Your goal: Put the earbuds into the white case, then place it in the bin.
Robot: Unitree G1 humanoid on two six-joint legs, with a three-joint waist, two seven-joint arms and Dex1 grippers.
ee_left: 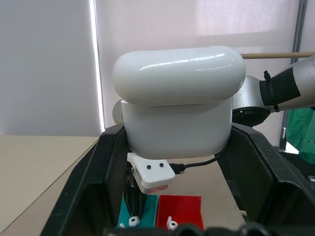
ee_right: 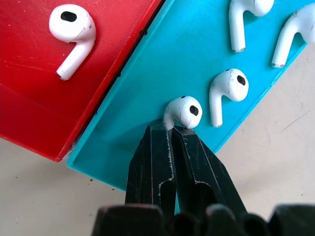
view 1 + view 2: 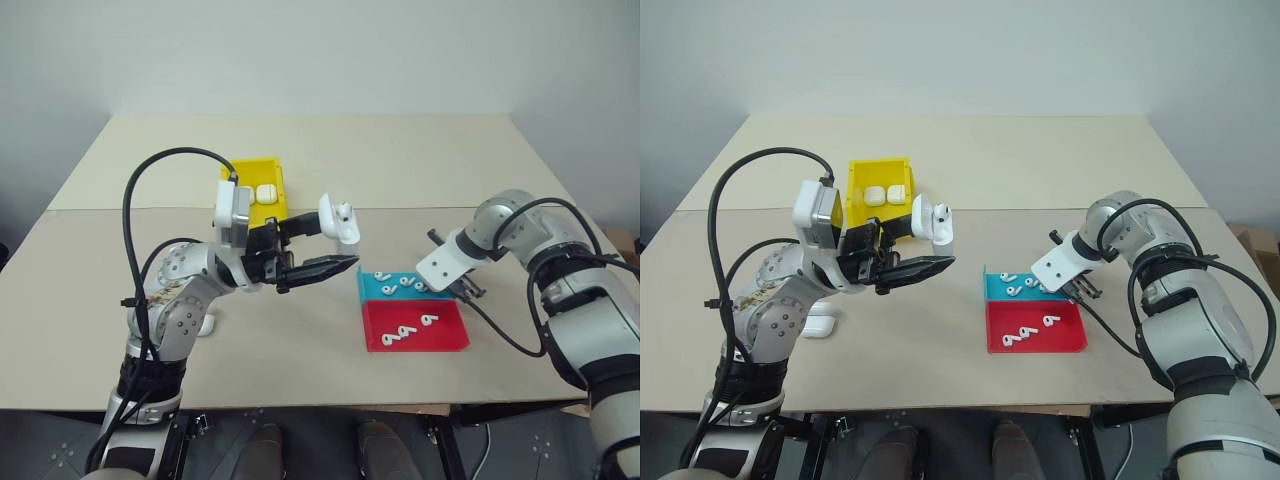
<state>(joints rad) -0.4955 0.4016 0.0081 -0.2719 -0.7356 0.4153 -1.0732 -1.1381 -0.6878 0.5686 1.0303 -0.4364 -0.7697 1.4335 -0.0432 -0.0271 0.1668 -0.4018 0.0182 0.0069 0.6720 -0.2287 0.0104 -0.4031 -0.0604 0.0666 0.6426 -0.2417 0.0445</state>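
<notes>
Over the tray's blue half [image 2: 147, 98] | right gripper [image 2: 172, 129] is clamping an earbud [image 2: 183, 112] by its stem | left gripper [image 3: 325, 250] is gripping white case [image 3: 338, 222], lid open, raised left | lifting straight up is advisable.

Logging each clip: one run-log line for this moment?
left pincer: holds glossy white case | right pincer: shut on tiny white earbud in blue tray section

Lab test bench, beige table [image 3: 400, 160] (bare white wall [image 3: 320, 50] behind)
</notes>
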